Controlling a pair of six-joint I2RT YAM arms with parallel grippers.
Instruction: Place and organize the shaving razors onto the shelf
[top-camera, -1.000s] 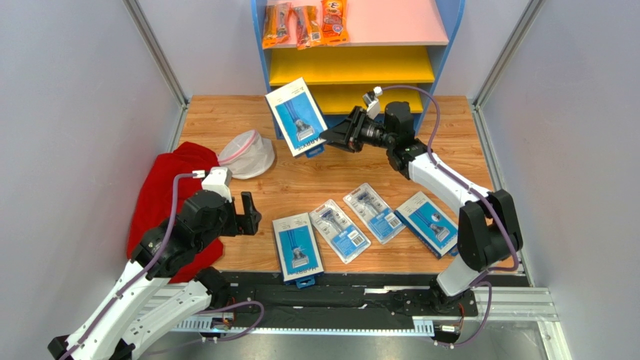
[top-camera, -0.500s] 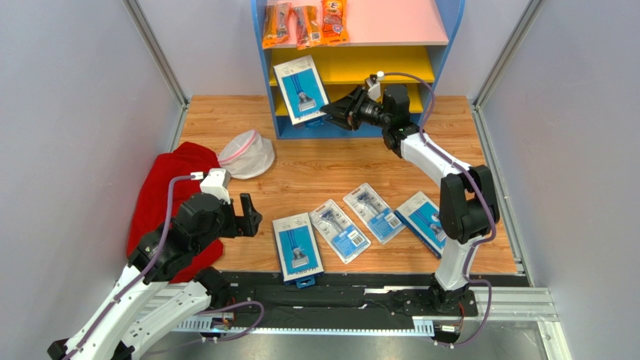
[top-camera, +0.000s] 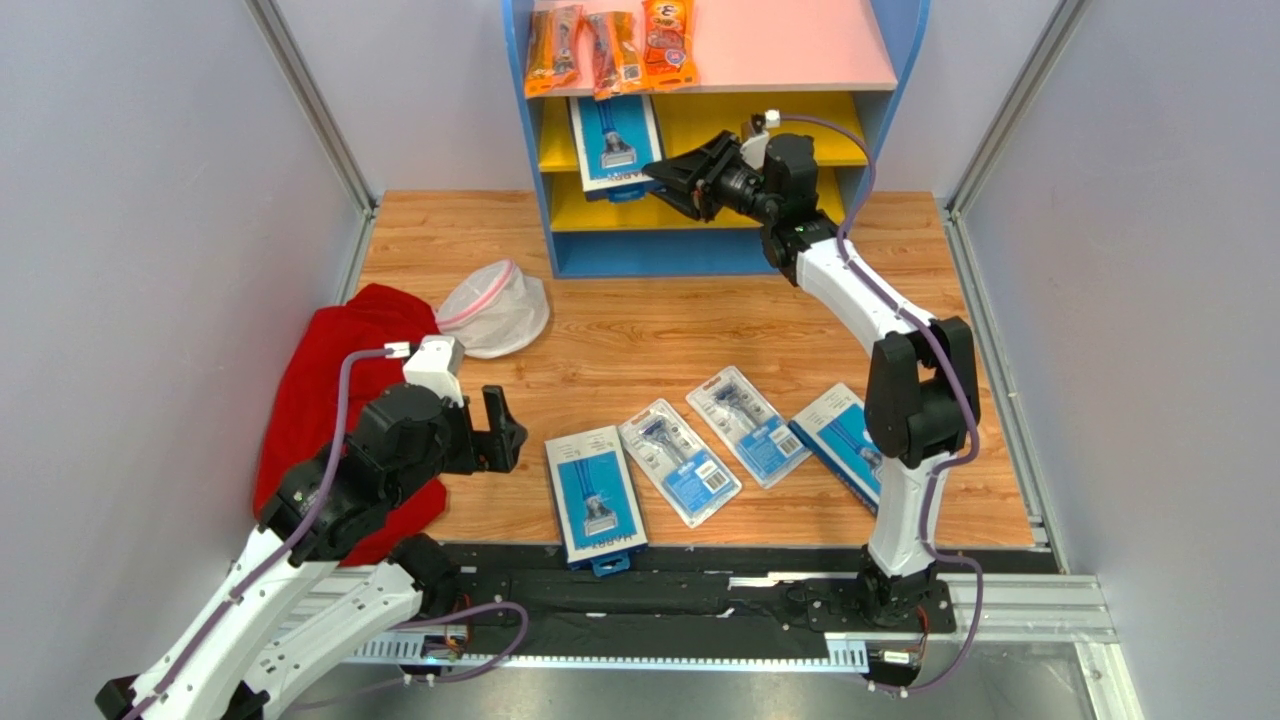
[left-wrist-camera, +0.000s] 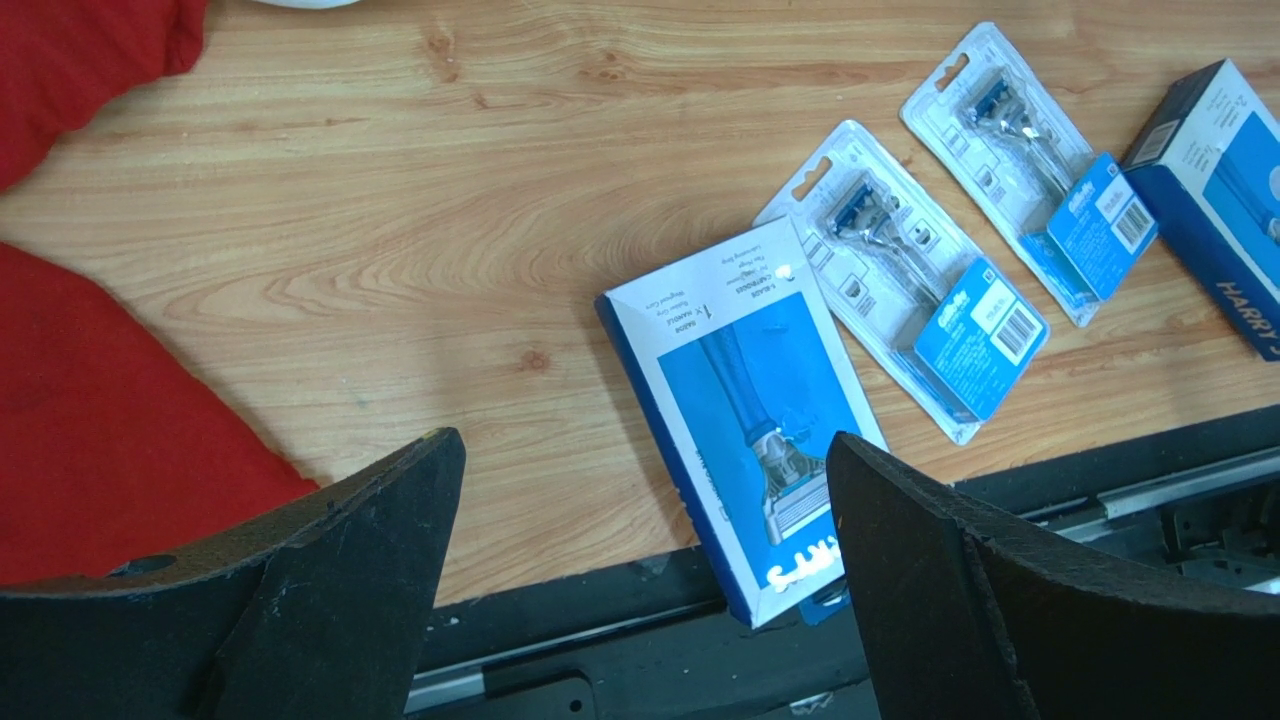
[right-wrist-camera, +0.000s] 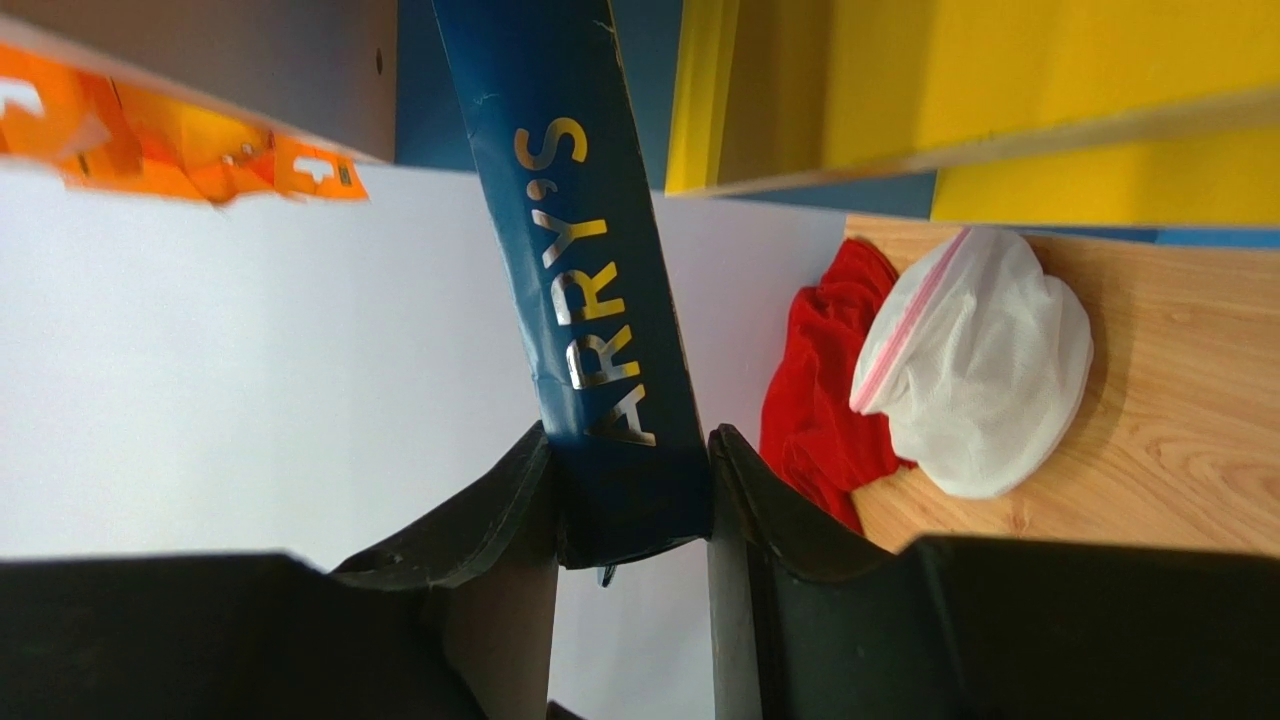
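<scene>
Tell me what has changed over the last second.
The right gripper, still clamped on one razor pack, carried it from above the table up and away to the shelf, now at the upper yellow level's left end. Nothing was let go. The left gripper stayed open and still; the four razor packs on the table, red cloth, white bag and orange packets did not move.
</scene>
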